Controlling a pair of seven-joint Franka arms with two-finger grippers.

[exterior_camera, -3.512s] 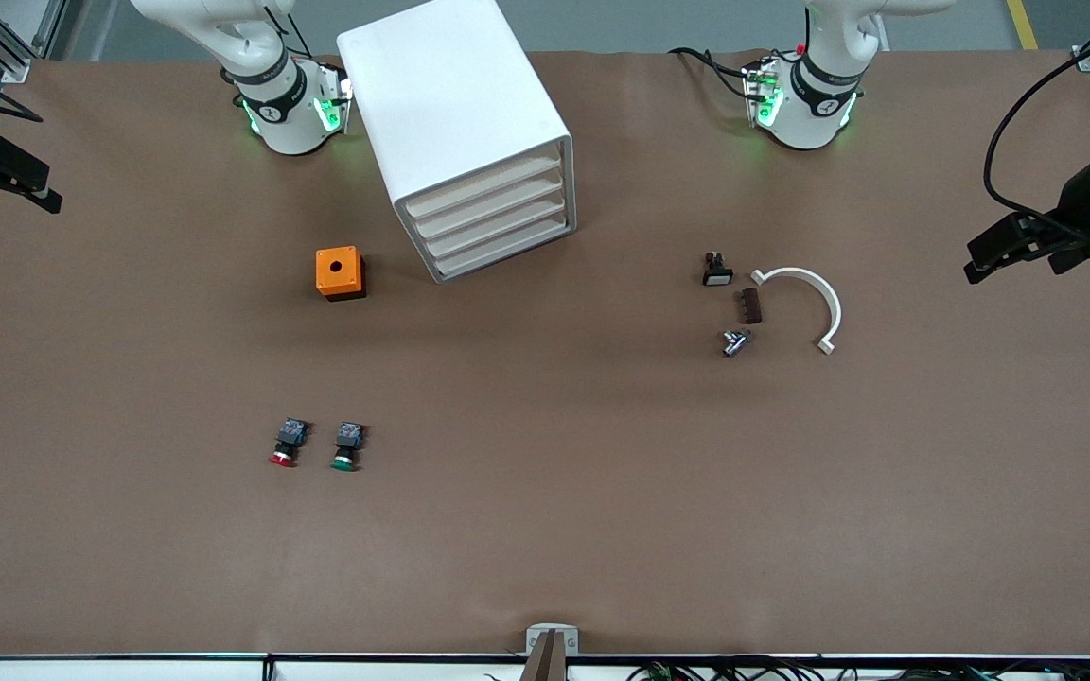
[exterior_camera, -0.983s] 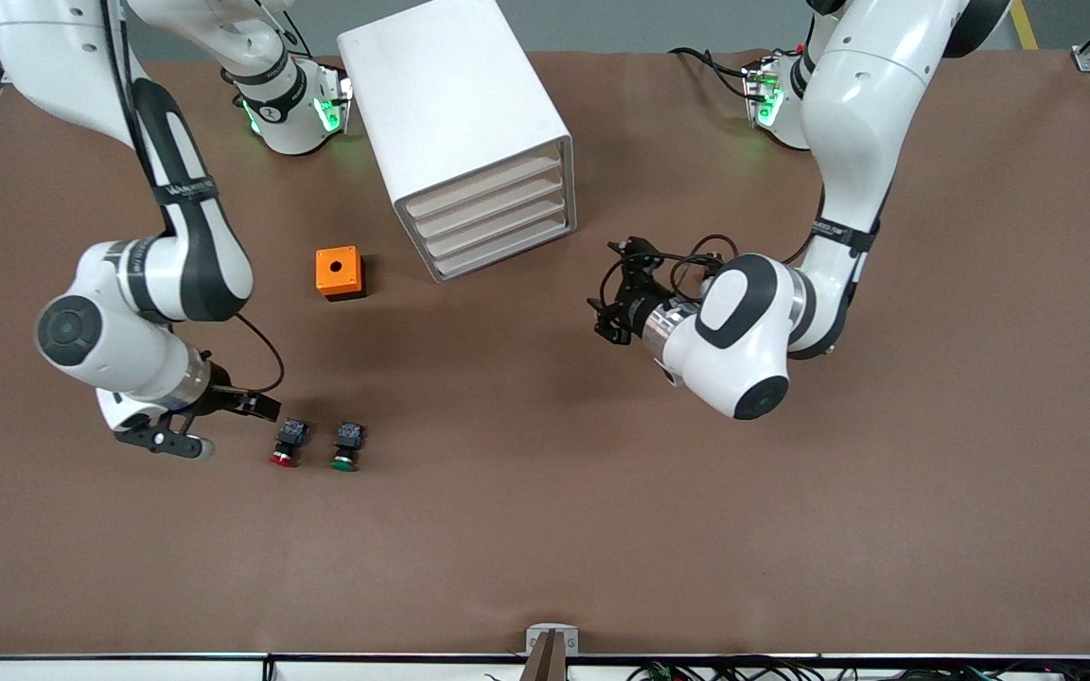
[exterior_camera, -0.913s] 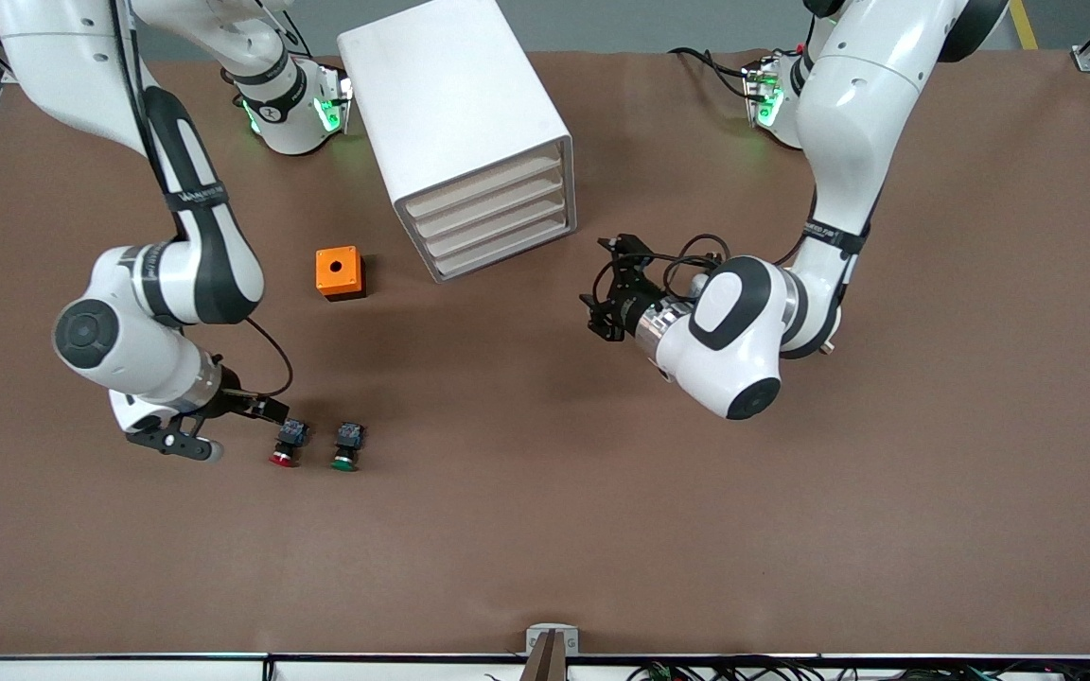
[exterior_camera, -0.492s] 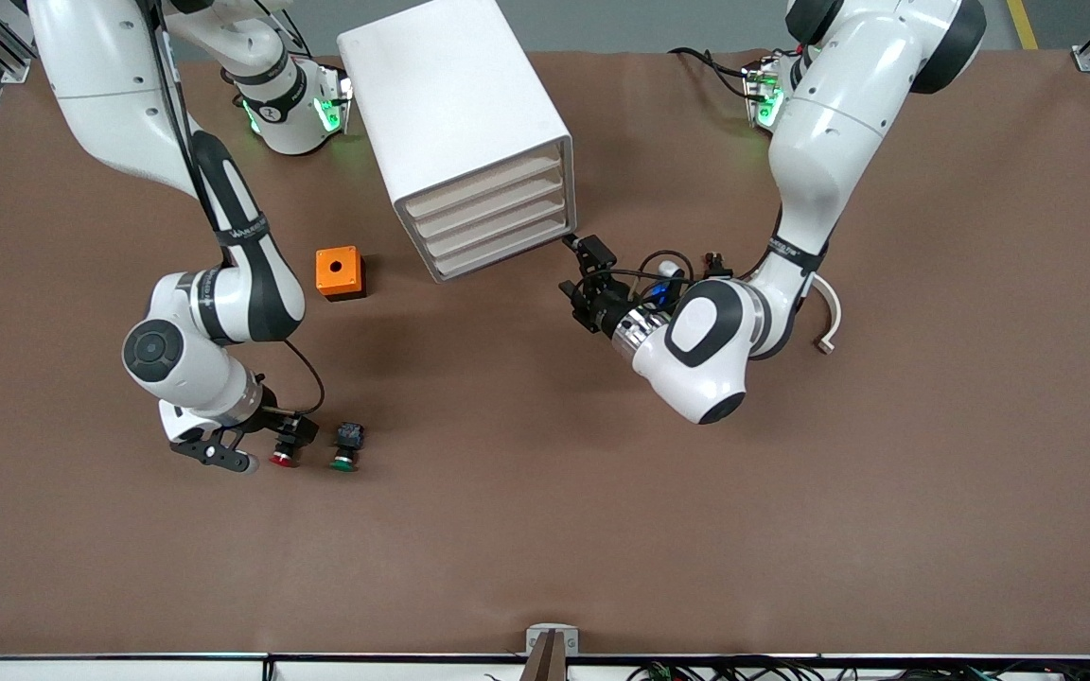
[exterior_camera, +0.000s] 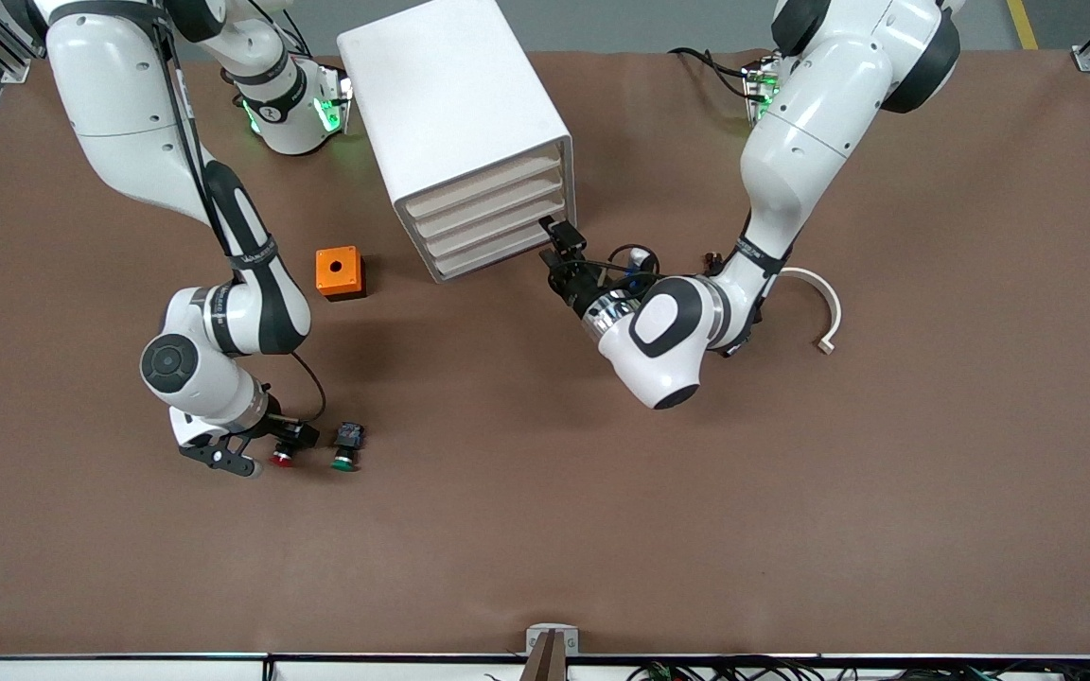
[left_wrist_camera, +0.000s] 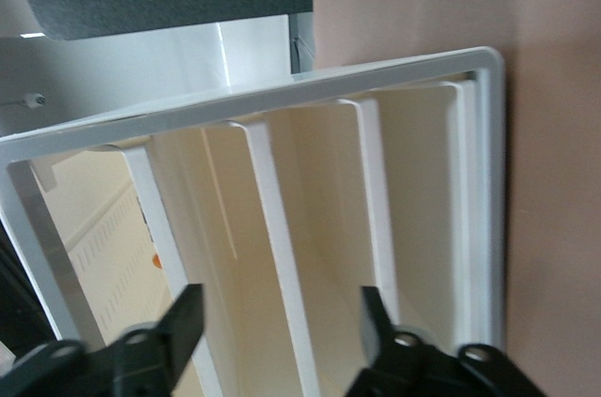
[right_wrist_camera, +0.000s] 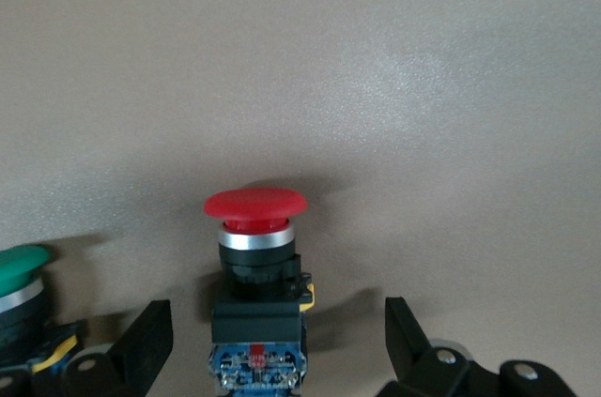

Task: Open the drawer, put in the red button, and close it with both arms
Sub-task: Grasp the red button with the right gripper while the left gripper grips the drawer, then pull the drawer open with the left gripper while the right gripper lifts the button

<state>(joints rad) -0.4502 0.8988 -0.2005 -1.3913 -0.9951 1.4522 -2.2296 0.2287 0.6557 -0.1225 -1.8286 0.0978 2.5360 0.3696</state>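
Note:
The red button [exterior_camera: 281, 460] lies on the brown table beside a green-capped one; in the right wrist view its red cap [right_wrist_camera: 255, 206] points away from the camera. My right gripper [exterior_camera: 291, 437] is open, and its fingers [right_wrist_camera: 148, 336] straddle the button's black-blue body without touching it. The white cabinet [exterior_camera: 455, 113] has four alike drawers [exterior_camera: 493, 219], all shut. My left gripper [exterior_camera: 559, 241] is open, right in front of the lower drawers at the corner toward the left arm's end. In the left wrist view the gripper [left_wrist_camera: 280, 298] faces the drawer fronts [left_wrist_camera: 272, 209] closely.
The green button [exterior_camera: 344, 461] lies next to the red one, also seen in the right wrist view [right_wrist_camera: 19, 270]. An orange box with a hole [exterior_camera: 340, 272] stands near the cabinet. A white curved piece [exterior_camera: 819, 303] lies toward the left arm's end.
Both arms came in from the table's ends. The right gripper moved down around the red button. The left gripper moved down to the cabinet's lower drawer fronts.

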